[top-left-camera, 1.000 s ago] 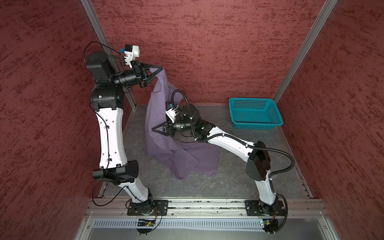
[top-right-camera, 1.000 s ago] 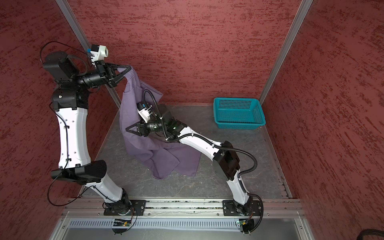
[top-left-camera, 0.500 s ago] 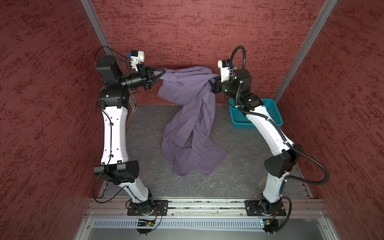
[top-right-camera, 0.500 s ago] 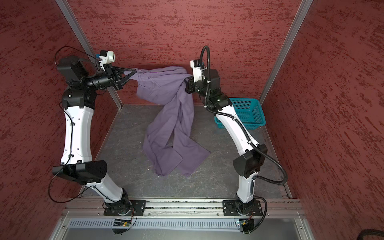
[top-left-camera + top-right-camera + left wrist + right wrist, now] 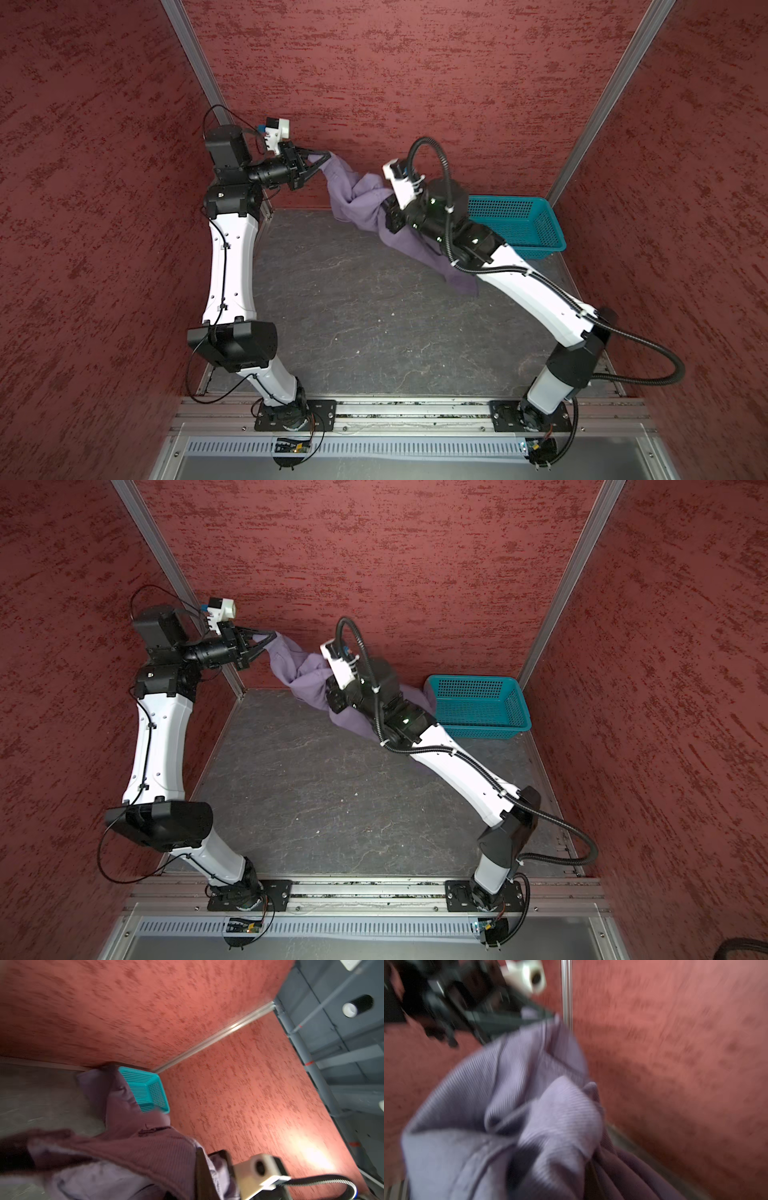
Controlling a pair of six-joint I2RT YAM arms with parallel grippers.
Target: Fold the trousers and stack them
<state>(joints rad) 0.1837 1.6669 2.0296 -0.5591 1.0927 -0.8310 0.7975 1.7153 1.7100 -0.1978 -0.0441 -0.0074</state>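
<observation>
Left hand (image 5: 328, 156) clamps trousers (image 5: 358, 198); right hand (image 5: 385, 210) buried in them, grip unseen.

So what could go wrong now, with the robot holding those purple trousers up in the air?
1. The left tool pinches only a small corner of the trousers. It might slip out, and the cloth would drop in a heap.
2. The cloth is twisted and bunched up at the right tool, so it may land crumpled instead of flat.
3. Part of the cloth hangs right beside the teal basket. A swing could snag or shove it.
</observation>
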